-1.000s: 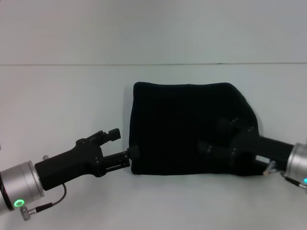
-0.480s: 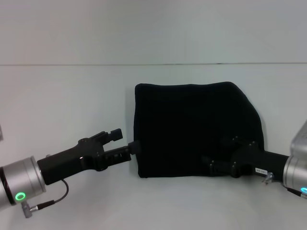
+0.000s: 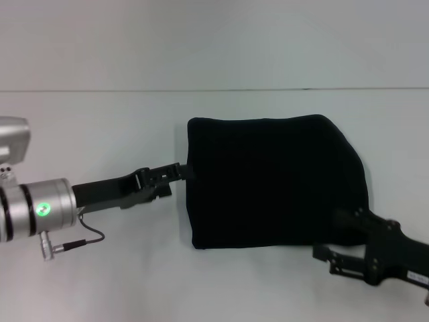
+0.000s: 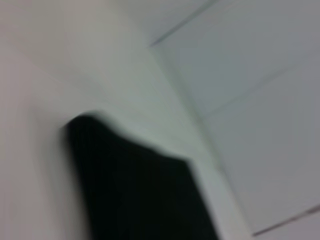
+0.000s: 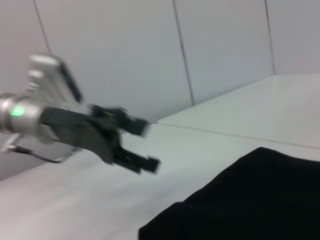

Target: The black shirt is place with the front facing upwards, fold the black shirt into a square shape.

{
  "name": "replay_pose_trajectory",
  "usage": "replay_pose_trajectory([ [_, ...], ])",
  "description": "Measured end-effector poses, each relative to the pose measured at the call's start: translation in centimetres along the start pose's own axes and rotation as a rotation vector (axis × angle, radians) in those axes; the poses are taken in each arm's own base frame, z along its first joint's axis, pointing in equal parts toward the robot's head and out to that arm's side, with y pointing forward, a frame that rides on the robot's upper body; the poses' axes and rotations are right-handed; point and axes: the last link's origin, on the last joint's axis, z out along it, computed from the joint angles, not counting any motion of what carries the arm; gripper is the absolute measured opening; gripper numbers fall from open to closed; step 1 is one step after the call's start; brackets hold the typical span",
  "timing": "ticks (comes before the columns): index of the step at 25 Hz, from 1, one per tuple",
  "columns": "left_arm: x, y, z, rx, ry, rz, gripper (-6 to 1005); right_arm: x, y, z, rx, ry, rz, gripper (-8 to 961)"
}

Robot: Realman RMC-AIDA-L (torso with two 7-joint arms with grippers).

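Observation:
The black shirt (image 3: 275, 181) lies folded into a rough square in the middle of the white table, with its lettering and neck label hidden. It also shows in the left wrist view (image 4: 135, 190) and the right wrist view (image 5: 250, 200). My left gripper (image 3: 179, 172) is at the shirt's left edge, about halfway along it. In the right wrist view the left gripper (image 5: 146, 145) is open and empty. My right gripper (image 3: 333, 236) is open and empty at the shirt's near right corner, mostly off the cloth.
The white table (image 3: 100, 121) runs to a pale back wall (image 3: 214, 40). A thin cable (image 3: 80, 238) hangs under the left wrist. Nothing else lies on the table.
The right gripper has drawn back off the shirt toward the near right. The left gripper has come down a little and moved farther along the shirt's left edge. The shirt has barely shifted.

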Motion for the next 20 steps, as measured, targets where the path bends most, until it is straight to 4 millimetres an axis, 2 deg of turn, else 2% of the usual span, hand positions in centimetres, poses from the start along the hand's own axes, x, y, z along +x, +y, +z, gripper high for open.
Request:
replay_pose_trajectory([
  [3,0.4,-0.5,0.7,0.103,-0.071,-0.133,947,1.0,0.7,-1.1,0.004,0.008,0.025,946],
  [8,0.3,-0.7,1.0,0.167,-0.123,-0.218,947,2.2,1.3,-2.1,0.018,0.024,0.051,946],
  [14,0.2,-0.3,1.7,0.175,-0.154,-0.256,946,3.1,1.7,-1.7,-0.007,0.086,0.028,946],
  [20,-0.8,-0.1,2.7,0.170,-0.180,-0.288,920,3.1,1.7,-1.6,-0.017,0.097,0.019,946],
])
